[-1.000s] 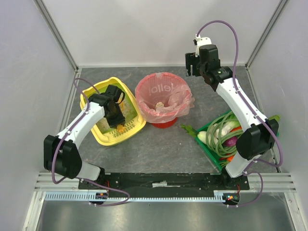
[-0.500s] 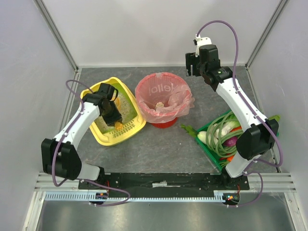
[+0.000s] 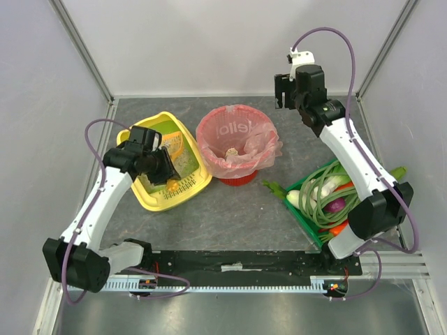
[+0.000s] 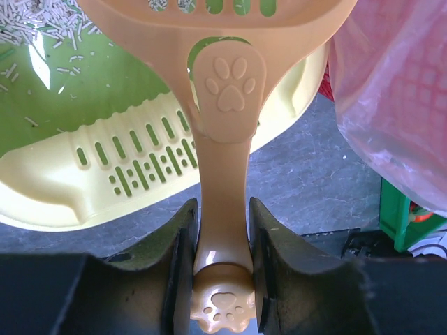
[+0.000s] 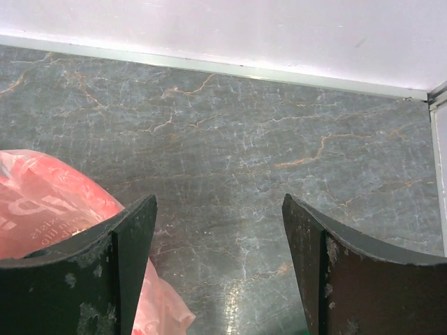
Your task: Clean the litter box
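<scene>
The yellow litter box [image 3: 143, 199] with green inner walls sits at the left of the table; its slotted rim [image 4: 133, 167] faces the near side. My left gripper [image 4: 223, 223] is shut on the handle of an orange scoop [image 4: 225, 91] with paw prints. The scoop's slotted head reaches over the box [image 3: 173, 148]. Pale litter [image 4: 42, 28] lies on the green floor. My right gripper [image 5: 220, 230] is open and empty, held high above the bare table behind the red bin.
A round red bin with a pink bag [image 3: 237, 143] stands in the middle, right beside the litter box. A green tray of vegetables [image 3: 325, 199] lies at the right. Walls close off the left, right and back.
My left arm has risen and turned, lifting and tilting the scoop. My right gripper has shifted slightly right and up.
</scene>
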### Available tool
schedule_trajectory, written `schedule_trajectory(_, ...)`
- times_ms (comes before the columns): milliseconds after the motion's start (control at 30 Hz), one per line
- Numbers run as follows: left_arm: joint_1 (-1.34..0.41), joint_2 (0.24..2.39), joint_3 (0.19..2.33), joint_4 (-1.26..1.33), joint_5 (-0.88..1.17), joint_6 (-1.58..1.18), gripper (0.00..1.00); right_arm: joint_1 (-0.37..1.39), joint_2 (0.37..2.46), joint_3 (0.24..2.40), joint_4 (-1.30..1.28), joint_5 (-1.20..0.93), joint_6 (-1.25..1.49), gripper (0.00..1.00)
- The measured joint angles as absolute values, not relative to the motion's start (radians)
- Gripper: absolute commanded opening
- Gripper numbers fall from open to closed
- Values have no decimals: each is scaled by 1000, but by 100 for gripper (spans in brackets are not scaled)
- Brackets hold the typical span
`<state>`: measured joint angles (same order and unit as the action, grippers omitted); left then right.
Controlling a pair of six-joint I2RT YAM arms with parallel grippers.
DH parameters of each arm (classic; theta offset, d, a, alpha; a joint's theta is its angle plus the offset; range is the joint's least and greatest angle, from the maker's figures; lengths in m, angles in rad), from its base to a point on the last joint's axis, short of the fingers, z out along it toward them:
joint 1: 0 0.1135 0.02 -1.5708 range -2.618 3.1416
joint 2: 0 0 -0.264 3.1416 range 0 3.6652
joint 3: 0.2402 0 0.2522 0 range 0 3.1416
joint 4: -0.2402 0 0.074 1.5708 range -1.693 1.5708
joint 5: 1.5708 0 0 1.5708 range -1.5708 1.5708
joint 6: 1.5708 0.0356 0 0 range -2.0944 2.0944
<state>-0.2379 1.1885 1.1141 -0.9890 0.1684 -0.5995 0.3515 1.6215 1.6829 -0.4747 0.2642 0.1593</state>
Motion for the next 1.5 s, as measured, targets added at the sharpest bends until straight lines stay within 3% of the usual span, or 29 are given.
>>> schedule_trajectory(600, -301, 1098, 1243, -1159, 65, -388, 2, 352, 1556, 1577, -407, 311, 138, 81)
schedule_trajectory(1233, -435, 1369, 1747, -1259, -107, -298, 2, 352, 1582, 1579, -400, 316, 138, 81)
schedule_trajectory(1500, -566, 1473, 1854, -1264, -185, -280, 2, 352, 1579, 1578, -400, 315, 138, 81)
